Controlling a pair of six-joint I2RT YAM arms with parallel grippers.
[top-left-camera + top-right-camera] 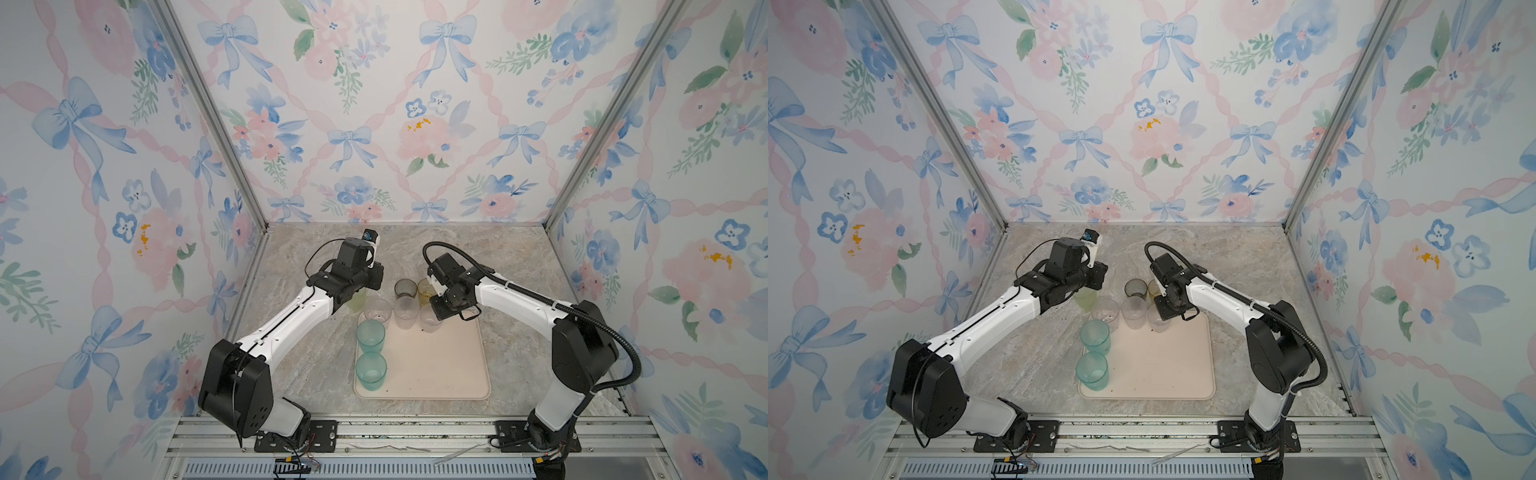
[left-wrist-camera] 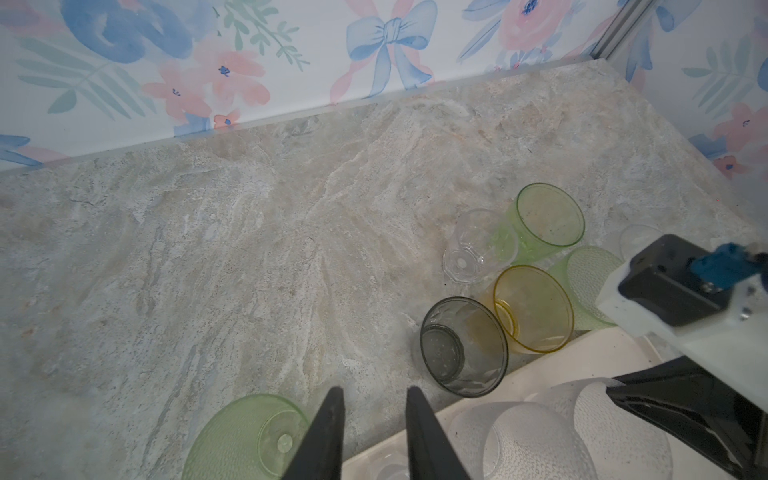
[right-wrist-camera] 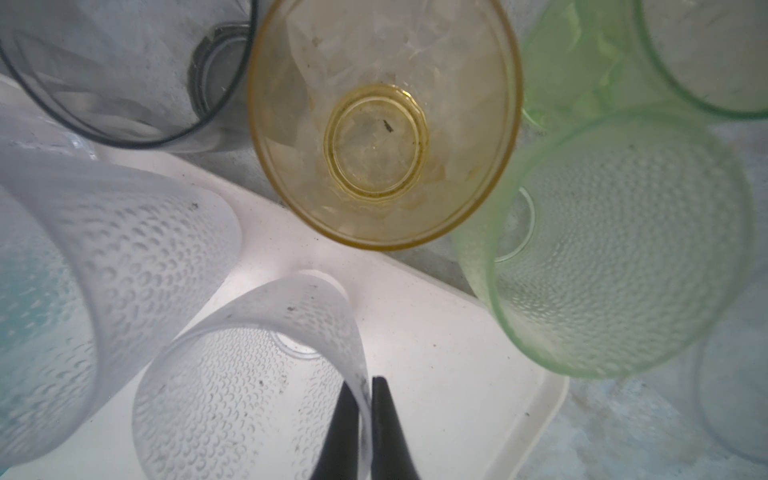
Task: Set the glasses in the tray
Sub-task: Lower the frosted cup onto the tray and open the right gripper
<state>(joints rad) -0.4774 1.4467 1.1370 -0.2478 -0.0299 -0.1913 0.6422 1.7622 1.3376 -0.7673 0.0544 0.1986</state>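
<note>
The cream tray [image 1: 440, 365] lies mid-table, and its rim [image 3: 540, 407] shows in the right wrist view. Two teal glasses [image 1: 370, 335] [image 1: 370, 370] stand along its left side, with frosted clear glasses [image 1: 405, 312] at its far edge. My right gripper [image 3: 365, 384] is shut on the wall of one frosted clear glass [image 3: 249, 374] over the tray's far edge. The amber glass [image 3: 382, 124], the smoky grey glass [image 3: 124, 70] and a yellow-green glass [image 3: 615, 249] stand just beyond the tray. My left gripper [image 2: 375, 397] is open over bare table, beside another yellow-green glass [image 2: 245, 440].
A tiny clear glass [image 2: 478, 247] and a further yellow-green glass [image 2: 548, 218] stand behind the amber one. The right arm's wrist [image 2: 685, 291] is close to my left gripper. Floral walls close in the marble table [image 1: 498, 257] on three sides.
</note>
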